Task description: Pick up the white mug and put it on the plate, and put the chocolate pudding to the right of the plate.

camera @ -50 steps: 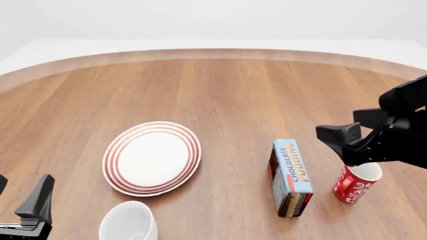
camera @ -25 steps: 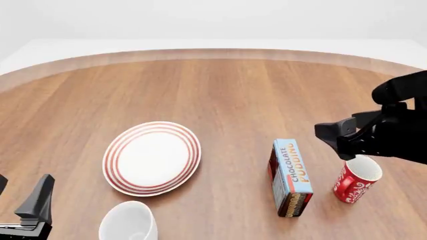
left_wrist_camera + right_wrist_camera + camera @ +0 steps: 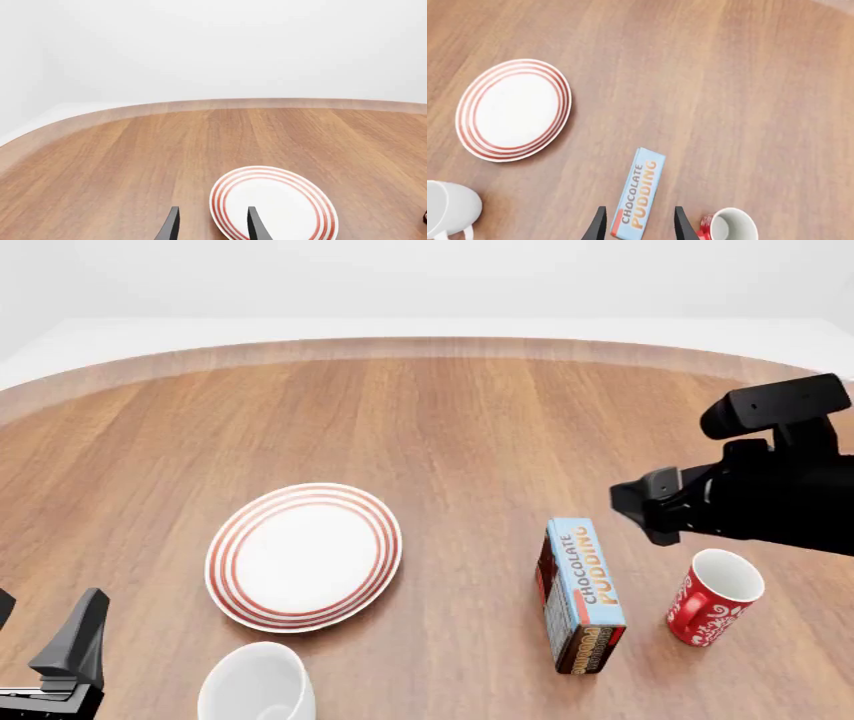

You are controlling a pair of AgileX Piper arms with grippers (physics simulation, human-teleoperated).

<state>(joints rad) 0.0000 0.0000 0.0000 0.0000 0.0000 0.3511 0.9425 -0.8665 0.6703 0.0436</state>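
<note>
The white mug [image 3: 258,685] stands at the table's near edge, just in front of the plate [image 3: 303,556]. The chocolate pudding [image 3: 582,592] lies to the right of the plate, long side pointing away from me. My right gripper [image 3: 646,508] is open and empty, hovering above the table just right of the pudding's far end. In the right wrist view its fingers [image 3: 598,226] straddle the pudding [image 3: 639,199], with the plate [image 3: 514,110] and white mug [image 3: 447,207] also showing. My left gripper [image 3: 43,638] is open and empty at the near left, left of the mug. In the left wrist view its fingers [image 3: 171,226] point towards the plate [image 3: 273,205].
A red mug with white swirls [image 3: 710,598] stands right of the pudding, below my right arm; it also shows in the right wrist view [image 3: 730,227]. Bare wooden table [image 3: 427,420] stretches behind the plate to a curved far edge.
My right gripper has risen and shifted left, off the red mug and towards the pudding. The left arm and all objects have not moved.
</note>
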